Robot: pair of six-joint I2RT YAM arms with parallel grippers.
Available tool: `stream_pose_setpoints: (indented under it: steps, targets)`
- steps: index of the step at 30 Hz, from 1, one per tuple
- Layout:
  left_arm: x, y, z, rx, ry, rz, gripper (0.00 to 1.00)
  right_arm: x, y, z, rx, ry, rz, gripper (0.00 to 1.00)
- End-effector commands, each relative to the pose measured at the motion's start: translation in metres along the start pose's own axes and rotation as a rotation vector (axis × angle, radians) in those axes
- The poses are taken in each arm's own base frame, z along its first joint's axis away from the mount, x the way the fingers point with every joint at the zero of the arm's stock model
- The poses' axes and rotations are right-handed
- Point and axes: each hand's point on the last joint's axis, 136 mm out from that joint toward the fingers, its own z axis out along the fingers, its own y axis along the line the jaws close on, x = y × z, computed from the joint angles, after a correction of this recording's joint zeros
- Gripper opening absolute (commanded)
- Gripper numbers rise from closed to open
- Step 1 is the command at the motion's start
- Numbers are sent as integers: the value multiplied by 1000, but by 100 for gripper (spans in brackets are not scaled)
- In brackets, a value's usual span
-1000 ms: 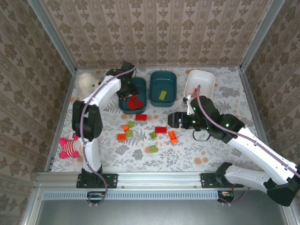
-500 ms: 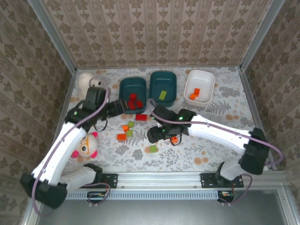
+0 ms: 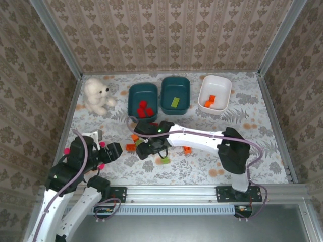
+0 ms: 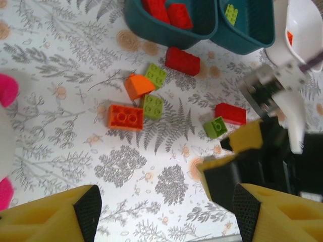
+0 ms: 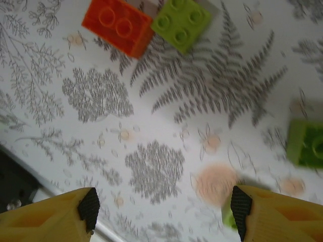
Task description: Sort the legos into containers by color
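Right hand hangs over loose legos on the counter, fingers wide, empty. Left hand sits near-left, also wide, empty. Your left wrist view adds teal tubs, red bricks inside one.

Left arm back, right end effector leftward over legos
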Motion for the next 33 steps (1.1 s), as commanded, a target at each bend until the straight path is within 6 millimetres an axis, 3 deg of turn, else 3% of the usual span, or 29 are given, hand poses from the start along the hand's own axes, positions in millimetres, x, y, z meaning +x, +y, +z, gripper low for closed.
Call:
stream_pose_setpoints:
  steps: [1, 9, 15, 27, 33]
  targets:
    - [8, 8, -11, -35, 15, -19, 73, -12, -10, 22, 42, 17, -137, 74]
    - [4, 11, -26, -50, -24, -22, 72, -31, -28, 64, 167, 84, -279, 76]
    - [2, 11, -33, -55, -35, -31, 72, -39, -50, 84, 210, 110, -249, 76]
    - [1, 9, -27, -55, -21, -48, 71, -57, -33, 106, 119, 120, -291, 75]
    - [1, 8, -24, -51, -15, -51, 71, -62, -28, 108, 101, 119, -286, 68]
